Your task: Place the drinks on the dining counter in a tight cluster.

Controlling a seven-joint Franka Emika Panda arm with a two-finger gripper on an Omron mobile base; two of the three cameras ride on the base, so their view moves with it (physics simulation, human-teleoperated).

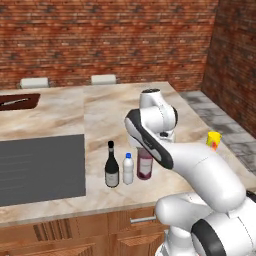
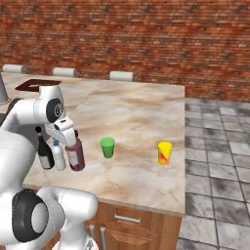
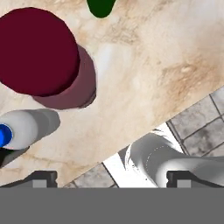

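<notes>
Three drinks are standing upright in a tight row near the front edge of the dining counter [image 1: 125, 110]: the wine bottle [image 1: 111, 166], the water bottle [image 1: 128, 169] just beside it, then the juice bottle [image 1: 144, 163]. The gripper [image 3: 111, 177] is hovering over them, jaws spread wide, gripping nothing. A green cup [image 2: 107, 147] and a yellow cup [image 2: 164, 153] are sitting farther right.

Glossy white arm [image 1: 200, 170], dark rounded joints.

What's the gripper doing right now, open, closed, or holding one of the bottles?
Gripper: open and holding nothing, above the counter beside the juice bottle.
</notes>
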